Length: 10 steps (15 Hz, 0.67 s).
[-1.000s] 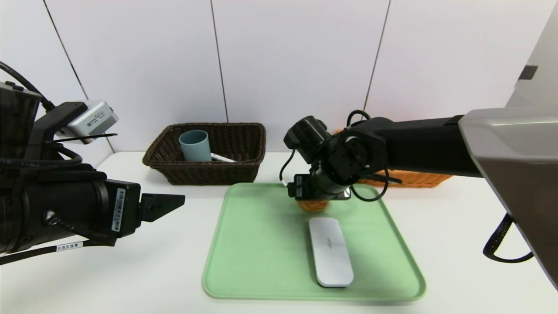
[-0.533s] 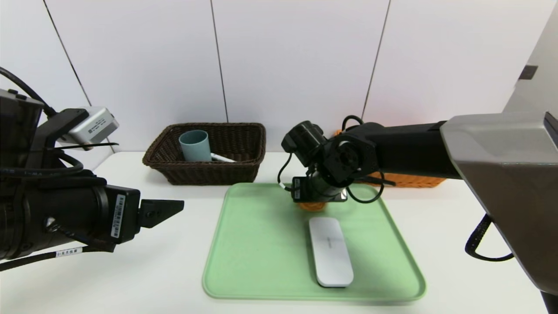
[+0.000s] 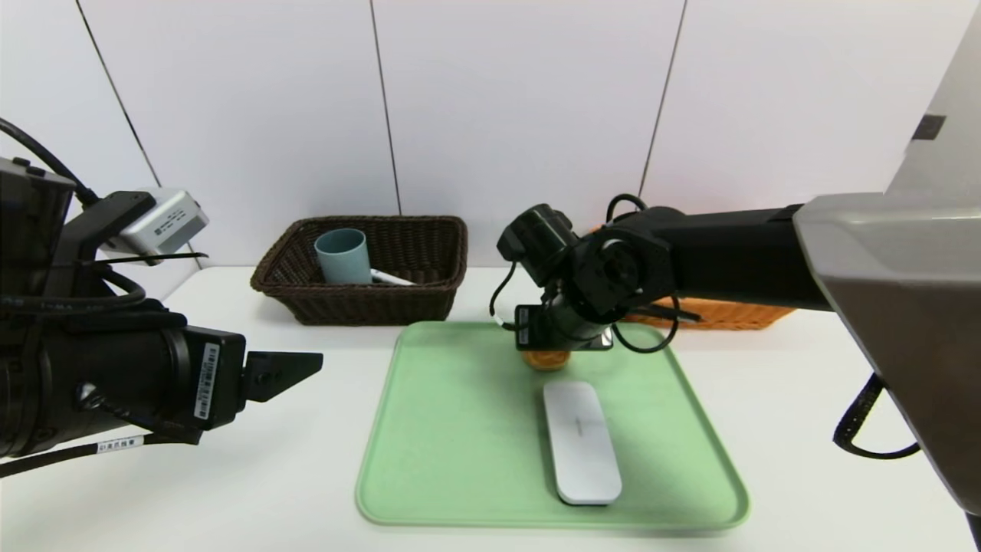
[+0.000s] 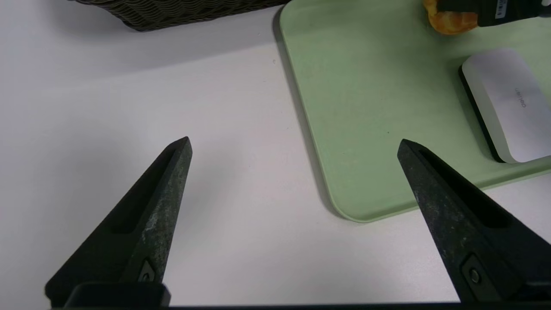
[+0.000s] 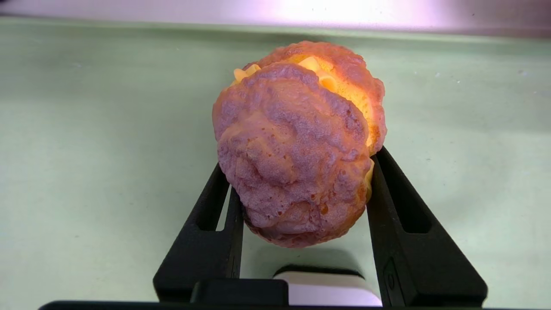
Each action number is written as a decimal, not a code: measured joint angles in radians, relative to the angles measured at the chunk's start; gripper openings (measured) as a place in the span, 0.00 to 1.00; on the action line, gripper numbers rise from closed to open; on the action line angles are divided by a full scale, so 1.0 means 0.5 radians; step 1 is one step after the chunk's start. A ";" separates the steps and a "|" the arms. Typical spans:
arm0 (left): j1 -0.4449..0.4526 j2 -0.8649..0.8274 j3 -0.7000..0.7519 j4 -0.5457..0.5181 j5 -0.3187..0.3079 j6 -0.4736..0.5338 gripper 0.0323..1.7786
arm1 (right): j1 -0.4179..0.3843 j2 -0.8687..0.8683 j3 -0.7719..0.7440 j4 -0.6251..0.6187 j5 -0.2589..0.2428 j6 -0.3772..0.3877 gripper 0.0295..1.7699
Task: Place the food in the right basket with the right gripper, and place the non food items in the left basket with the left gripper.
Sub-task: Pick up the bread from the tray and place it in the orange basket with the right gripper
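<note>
**Gripping the bun above the tray**

Pinching the small crackled bun (image 5: 297, 146) between its two black fingers, the right gripper (image 3: 546, 354) hangs over the far part of the green tray (image 3: 452, 460). Just nearer than it, flat on the tray: white oblong case (image 3: 581, 442). Beyond and beside it, largely hidden by the right arm: orange basket (image 3: 736, 314), contents not visible. Farther off on the other side: dark brown basket (image 3: 360, 303), holding an upright grey-blue cup (image 3: 342, 256) and a white marker (image 3: 391, 277). Left gripper (image 4: 292, 144): fingers spread wide, holding nothing, over the white table (image 4: 129, 86) beside the tray's edge.
</note>
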 joint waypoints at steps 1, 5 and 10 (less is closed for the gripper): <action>0.000 0.000 0.000 0.000 -0.001 0.000 0.95 | 0.000 -0.049 0.000 0.000 0.006 -0.001 0.45; 0.000 0.008 0.000 0.000 -0.004 -0.006 0.95 | -0.020 -0.307 0.017 -0.002 0.169 -0.003 0.45; -0.002 0.033 0.003 -0.004 -0.006 -0.010 0.95 | -0.318 -0.573 -0.118 -0.065 0.266 -0.051 0.45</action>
